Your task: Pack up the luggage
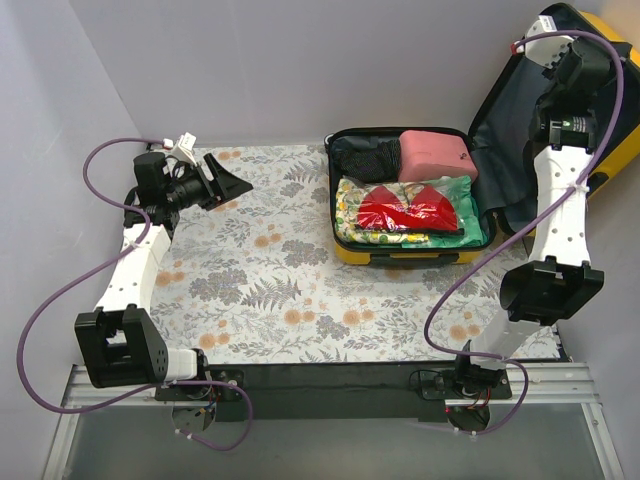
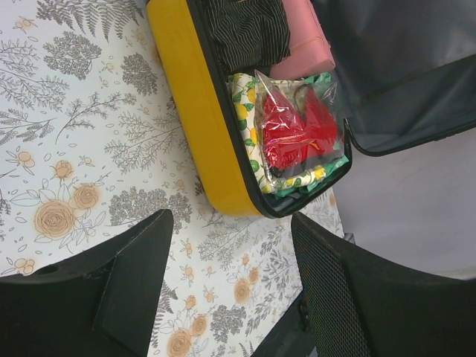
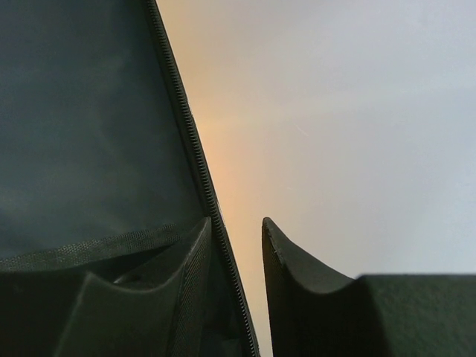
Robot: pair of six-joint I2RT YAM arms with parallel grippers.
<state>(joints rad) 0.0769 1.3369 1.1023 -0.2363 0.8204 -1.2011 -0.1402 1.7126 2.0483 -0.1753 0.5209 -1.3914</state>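
Yellow luggage (image 1: 400,256), lid up, packed, on floral desk (image 1: 260,270), well right of left end effector (image 1: 228,186).
Left wrist: jaws wide, empty; luggage ahead, red packet (image 2: 294,134) inside.
Right wrist: right end effector (image 3: 236,222) narrow, astride the lid's rim; grip cannot be told.

No legible writing anywhere
The luggage (image 1: 400,258), the pink case (image 1: 436,153), the red bagged item (image 1: 405,208) and the floral cloth (image 1: 280,285) carry no text, label, brand or number that can be read in any view.

1 yellow luggage (image 1: 398,257) — 1 pink case (image 1: 436,153), 1 red packet (image 1: 405,208)
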